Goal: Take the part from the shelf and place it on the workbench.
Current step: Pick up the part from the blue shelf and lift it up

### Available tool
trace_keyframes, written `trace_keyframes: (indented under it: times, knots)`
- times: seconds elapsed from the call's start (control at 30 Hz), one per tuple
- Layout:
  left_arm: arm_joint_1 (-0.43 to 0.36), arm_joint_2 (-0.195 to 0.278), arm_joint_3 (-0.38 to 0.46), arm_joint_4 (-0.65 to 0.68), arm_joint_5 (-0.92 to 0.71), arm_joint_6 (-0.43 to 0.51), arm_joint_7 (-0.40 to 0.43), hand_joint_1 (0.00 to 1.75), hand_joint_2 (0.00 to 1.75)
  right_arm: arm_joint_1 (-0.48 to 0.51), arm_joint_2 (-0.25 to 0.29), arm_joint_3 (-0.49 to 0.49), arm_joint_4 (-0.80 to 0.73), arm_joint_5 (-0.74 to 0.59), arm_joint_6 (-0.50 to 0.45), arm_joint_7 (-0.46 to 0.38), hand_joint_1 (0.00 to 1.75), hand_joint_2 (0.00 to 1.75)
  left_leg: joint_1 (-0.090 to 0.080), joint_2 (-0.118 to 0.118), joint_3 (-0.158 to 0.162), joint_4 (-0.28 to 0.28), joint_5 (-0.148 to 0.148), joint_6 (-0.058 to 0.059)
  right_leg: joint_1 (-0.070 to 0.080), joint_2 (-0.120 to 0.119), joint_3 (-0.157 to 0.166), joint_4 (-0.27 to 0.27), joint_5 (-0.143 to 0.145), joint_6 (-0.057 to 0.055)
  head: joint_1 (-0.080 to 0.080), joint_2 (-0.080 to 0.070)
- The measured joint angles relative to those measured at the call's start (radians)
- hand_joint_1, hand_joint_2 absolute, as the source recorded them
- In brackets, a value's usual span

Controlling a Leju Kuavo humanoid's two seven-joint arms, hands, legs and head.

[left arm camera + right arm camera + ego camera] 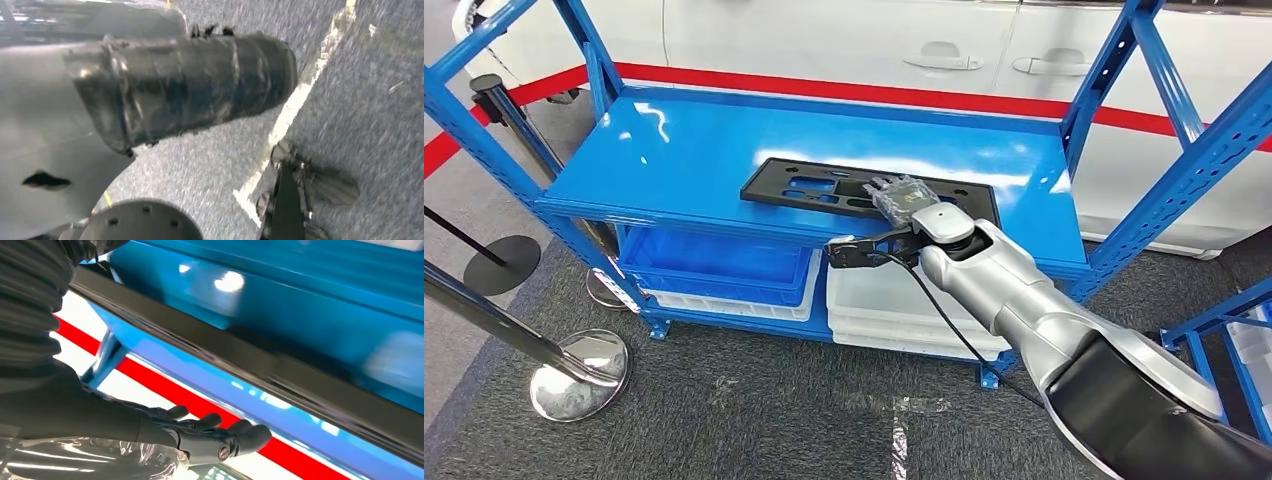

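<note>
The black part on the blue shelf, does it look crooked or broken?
Not broken, as far as the head view shows. The black part lies flat on the blue shelf, about parallel to the shelf's front edge. The right hand rests on its near right portion. Nothing else stands out.

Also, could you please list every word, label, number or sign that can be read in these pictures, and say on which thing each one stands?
No readable text in any view.
Black part on the blue shelf: no label or number visible.
Blue bin and white trays below: no markings visible.
White car behind: no badge or plate shown.
Right hand and left hand: wrapped, nothing printed that can be read.
</note>
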Motion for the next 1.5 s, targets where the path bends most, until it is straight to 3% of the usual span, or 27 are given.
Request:
trace_keyframes:
  times: [0.07, 0.17, 0.2, 0.23, 0.27, 0.37, 0.43, 0.5, 0.57, 0.6, 0.67, 0.73, 0.77, 0.8, 0.87, 0.93, 1.03, 1.37, 1.5]
  knots:
    - [0.000, 0.000, 0.000, 0.000, 0.000, 0.000, 0.001, 0.00, 0.00, -0.002, 0.000, 0.000, 0.000, 0.000, 0.000, 0.000, 0.00, 1.75, 0.002, 0.001, -0.011, 0.029, -0.022, -0.011, -0.005, 0.000, 0.007, -0.009, 0.003, -0.009, -0.003, 0.000]
    - [-0.001, 0.001, 0.000, 0.000, 0.000, 0.001, 0.003, 0.00, 0.00, -0.001, 0.001, 0.000, 0.000, 0.000, 0.000, 0.000, 0.00, 1.75, 0.003, 0.003, -0.091, 0.198, -0.099, -0.024, -0.007, -0.001, 0.012, -0.012, 0.003, -0.017, -0.009, 0.000]
    - [-0.001, 0.001, 0.000, 0.000, 0.000, 0.002, 0.003, 0.00, 0.00, 0.002, 0.001, 0.000, 0.000, 0.000, 0.000, 0.000, 0.00, 1.75, 0.004, 0.003, -0.119, 0.250, -0.112, -0.027, -0.007, 0.000, 0.012, -0.011, 0.002, -0.018, -0.009, 0.000]
    - [0.001, 0.001, 0.000, 0.000, 0.000, 0.002, 0.004, 0.00, 0.00, 0.003, 0.001, 0.000, 0.000, 0.000, 0.000, 0.000, 0.00, 1.75, 0.004, 0.003, -0.132, 0.269, -0.107, -0.028, -0.007, 0.000, 0.012, -0.010, 0.001, -0.018, -0.009, 0.000]
    - [0.003, 0.001, 0.000, 0.000, 0.000, 0.002, 0.004, 0.00, 0.00, 0.005, 0.001, 0.000, 0.000, 0.000, 0.000, 0.000, 0.00, 1.75, 0.005, 0.003, -0.128, 0.251, -0.084, -0.028, -0.007, 0.001, 0.012, -0.008, -0.001, -0.019, -0.009, 0.000]
    - [0.003, 0.002, 0.000, 0.000, 0.001, 0.002, 0.004, 0.00, 0.00, 0.004, 0.000, 0.000, 0.000, 0.001, 0.000, 0.000, 0.00, 1.75, 0.004, 0.003, -0.042, 0.062, 0.006, -0.021, -0.005, 0.002, 0.016, -0.003, -0.008, -0.013, -0.009, 0.000]
    - [0.001, 0.003, 0.000, 0.000, 0.001, 0.003, 0.004, 0.00, 0.00, 0.003, 0.001, 0.000, 0.000, 0.002, 0.000, 0.000, 0.00, 1.75, -0.001, 0.001, -0.013, 0.002, 0.014, -0.011, -0.002, 0.002, 0.015, -0.003, -0.009, -0.004, -0.009, 0.000]
    - [0.000, 0.003, 0.000, 0.000, 0.001, 0.003, 0.004, 0.00, 0.00, 0.002, 0.001, 0.001, 0.000, 0.003, 0.000, 0.000, 0.00, 1.75, -0.003, 0.000, -0.011, -0.001, 0.015, 0.001, 0.000, 0.002, 0.015, -0.007, -0.008, 0.005, -0.008, 0.000]
    - [0.001, 0.003, 0.000, 0.000, 0.001, 0.002, 0.004, 0.00, 0.00, 0.001, 0.000, 0.002, 0.000, 0.004, 0.000, 0.000, 0.00, 1.75, 0.001, 0.001, -0.006, -0.009, 0.018, 0.013, 0.000, 0.000, 0.005, 0.015, -0.025, 0.014, -0.006, 0.000]
    - [0.001, 0.003, 0.000, 0.000, 0.001, 0.002, 0.004, 0.00, 0.00, 0.000, 0.000, 0.003, 0.000, 0.004, 0.000, 0.000, 0.00, 1.75, 0.003, 0.002, -0.003, -0.013, 0.020, 0.018, -0.001, -0.001, -0.012, 0.052, -0.047, 0.017, -0.004, 0.000]
    - [0.001, 0.003, 0.000, 0.000, 0.001, 0.001, 0.004, 0.00, 0.00, 0.001, 0.000, 0.005, 0.000, 0.005, 0.000, 0.000, 0.00, 1.75, 0.003, 0.003, -0.001, -0.015, 0.019, 0.026, -0.003, -0.003, -0.073, 0.178, -0.106, 0.021, 0.000, 0.000]
    - [0.001, 0.003, 0.000, 0.000, 0.001, 0.001, 0.004, 0.00, 0.00, 0.006, 0.000, 0.007, 0.000, 0.005, 0.000, 0.000, 0.00, 1.75, 0.001, 0.002, 0.000, -0.013, 0.016, 0.030, -0.004, -0.003, -0.125, 0.275, -0.130, 0.021, 0.000, 0.000]
    - [0.001, 0.003, 0.000, 0.000, 0.001, 0.001, 0.004, 0.00, 0.00, 0.008, 0.000, 0.009, 0.000, 0.005, 0.000, -0.001, 0.00, 1.75, 0.001, 0.002, 0.001, -0.011, 0.014, 0.031, -0.004, -0.003, -0.127, 0.271, -0.114, 0.020, 0.000, 0.000]
    - [0.001, 0.003, 0.000, 0.000, 0.001, 0.001, 0.005, 0.00, 0.00, 0.009, 0.000, 0.011, 0.000, 0.005, 0.000, -0.001, 0.00, 1.75, 0.001, 0.001, 0.002, -0.009, 0.011, 0.030, -0.004, -0.003, -0.111, 0.231, -0.083, 0.018, 0.000, 0.000]
    - [0.002, 0.003, 0.000, 0.000, 0.001, 0.001, 0.005, 0.00, 0.00, 0.007, 0.000, 0.015, 0.000, 0.005, 0.000, -0.001, 0.00, 1.75, 0.000, -0.001, 0.003, -0.002, 0.004, 0.026, -0.002, -0.003, -0.048, 0.095, -0.018, 0.009, 0.000, 0.000]
    - [0.002, 0.003, 0.000, 0.000, 0.001, 0.001, 0.005, 0.00, 0.00, 0.004, 0.000, 0.017, 0.000, 0.006, 0.000, -0.002, 0.00, 1.75, -0.003, -0.002, -0.001, 0.004, -0.001, 0.017, 0.002, -0.002, -0.009, 0.014, 0.001, 0.003, -0.001, 0.000]
    - [0.002, 0.003, 0.000, 0.000, 0.001, 0.001, 0.005, 0.00, 0.00, 0.004, 0.000, 0.019, 0.000, 0.006, 0.000, -0.002, 0.00, 1.75, -0.002, -0.001, -0.003, 0.005, 0.000, 0.010, 0.005, -0.001, -0.005, 0.004, -0.002, 0.002, -0.001, 0.000]
    - [0.002, 0.003, 0.000, 0.000, 0.001, 0.000, 0.005, 0.00, 0.00, 0.004, 0.000, 0.019, 0.000, 0.006, 0.000, -0.002, 0.00, 1.75, -0.002, -0.001, -0.003, 0.004, 0.000, 0.009, 0.006, 0.000, -0.005, 0.004, -0.002, 0.002, -0.001, 0.000]
    - [0.002, 0.003, 0.000, 0.000, 0.000, 0.000, 0.005, 0.00, 0.00, 0.004, -0.001, 0.021, 0.000, 0.006, 0.000, -0.002, 0.00, 1.75, -0.001, -0.001, 0.000, -0.001, 0.000, 0.001, 0.005, 0.000, -0.002, -0.001, -0.001, -0.004, 0.000, 0.000]
